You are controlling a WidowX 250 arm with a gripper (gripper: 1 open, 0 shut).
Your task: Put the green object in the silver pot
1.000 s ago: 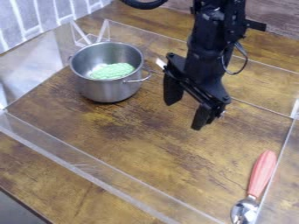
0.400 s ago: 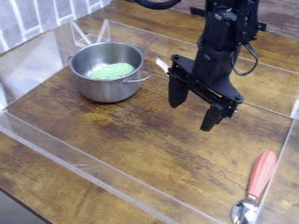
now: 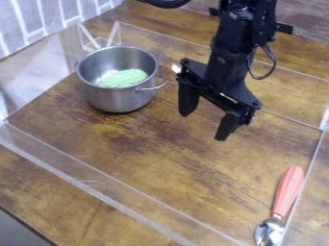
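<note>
The silver pot [image 3: 118, 81] stands on the wooden table at the back left. The pale-green object [image 3: 123, 78] lies flat inside it, on the bottom. My black gripper [image 3: 207, 116] hangs to the right of the pot, above the table, clear of the pot's side handle. Its two fingers [image 3: 189, 100] are spread apart and nothing is between them.
A red-handled metal spoon [image 3: 282, 205] lies at the front right. Low clear plastic walls [image 3: 115, 197] fence the work area. A black cable hangs by the arm [image 3: 240, 34]. Bare wood lies in the middle and the front left.
The gripper shifted slightly right, then back left a little. It stays open and empty. The pot and green object have not moved.
</note>
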